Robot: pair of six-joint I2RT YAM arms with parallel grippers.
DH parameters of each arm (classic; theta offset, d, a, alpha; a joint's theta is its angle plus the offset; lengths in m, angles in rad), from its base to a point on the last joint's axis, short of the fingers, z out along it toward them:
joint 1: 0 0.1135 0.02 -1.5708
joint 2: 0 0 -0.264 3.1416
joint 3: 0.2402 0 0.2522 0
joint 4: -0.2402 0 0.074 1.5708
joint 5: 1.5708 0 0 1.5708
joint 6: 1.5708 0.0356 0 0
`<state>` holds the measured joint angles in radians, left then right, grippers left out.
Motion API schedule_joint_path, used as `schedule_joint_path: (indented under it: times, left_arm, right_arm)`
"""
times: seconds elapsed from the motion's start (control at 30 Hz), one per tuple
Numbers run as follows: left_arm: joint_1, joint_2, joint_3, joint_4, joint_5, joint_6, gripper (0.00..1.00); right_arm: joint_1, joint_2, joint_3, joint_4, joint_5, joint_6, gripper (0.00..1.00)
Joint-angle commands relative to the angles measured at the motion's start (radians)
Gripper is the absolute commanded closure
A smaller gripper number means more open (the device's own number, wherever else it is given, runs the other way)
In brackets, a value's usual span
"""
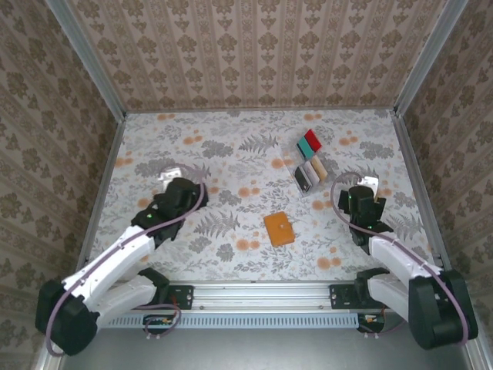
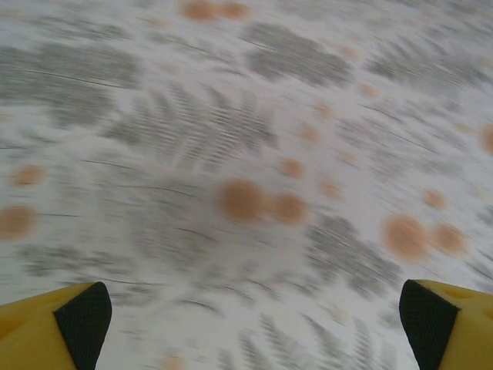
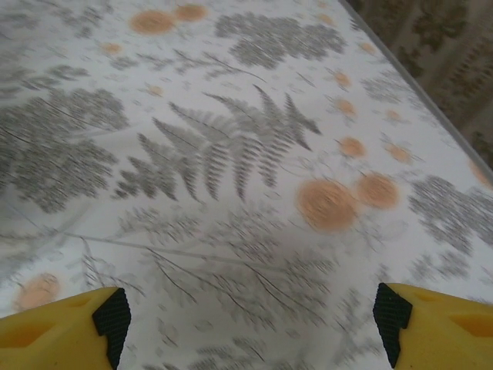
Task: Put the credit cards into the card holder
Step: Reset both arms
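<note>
The card holder [image 1: 279, 229], a small orange-tan wallet, lies closed on the floral tablecloth near the middle front. The credit cards [image 1: 309, 160] lie in a loose row at the back right: red [image 1: 313, 139], teal [image 1: 306, 147], beige, white and a dark one [image 1: 302, 179]. My left gripper [image 1: 171, 183] hovers over the cloth left of the holder; in the left wrist view [image 2: 254, 308] its yellow fingers [image 2: 81, 320] stand wide apart with only blurred cloth between them. My right gripper [image 1: 365, 186] is right of the cards, open in the right wrist view [image 3: 254, 316], nothing held.
Patterned walls with metal frame posts [image 1: 104, 77] enclose the table on three sides. A metal rail [image 1: 262, 293] runs along the near edge between the arm bases. The table's right edge [image 3: 431, 108] passes close to the right gripper.
</note>
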<state>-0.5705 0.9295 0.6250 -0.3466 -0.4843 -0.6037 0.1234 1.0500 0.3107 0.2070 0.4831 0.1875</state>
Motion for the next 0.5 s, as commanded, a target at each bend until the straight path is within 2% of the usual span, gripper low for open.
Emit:
schedule_joint_path:
  times: [0.0, 0.07, 0.13, 0.23, 0.33, 0.37, 0.47]
  left_arm:
    - [0.105, -0.046, -0.057, 0.047, -0.106, 0.131, 0.0]
    - [0.165, -0.054, -0.074, 0.123, -0.153, 0.187, 0.0]
    - [0.212, -0.041, -0.107, 0.242, -0.156, 0.267, 0.0]
    - [0.27, 0.004, -0.13, 0.351, -0.135, 0.36, 0.0]
    - [0.323, 0.048, -0.164, 0.48, -0.083, 0.42, 0.0]
    - [0.342, 0.063, -0.164, 0.487, -0.061, 0.422, 0.0]
    - [0.376, 0.121, -0.197, 0.657, -0.015, 0.479, 0.0]
  right_arm:
    - [-0.032, 0.097, 0.033, 0.265, -0.118, -0.071, 0.13]
    - [-0.051, 0.165, 0.048, 0.351, -0.123, -0.074, 0.13]
    - [-0.066, 0.23, 0.062, 0.437, -0.138, -0.076, 0.12]
    - [-0.074, 0.308, 0.088, 0.507, -0.164, -0.086, 0.11]
    - [-0.08, 0.416, 0.057, 0.683, -0.186, -0.103, 0.09]
    - [-0.082, 0.398, 0.069, 0.625, -0.214, -0.106, 0.09]
    - [-0.082, 0.445, 0.035, 0.723, -0.225, -0.11, 0.08]
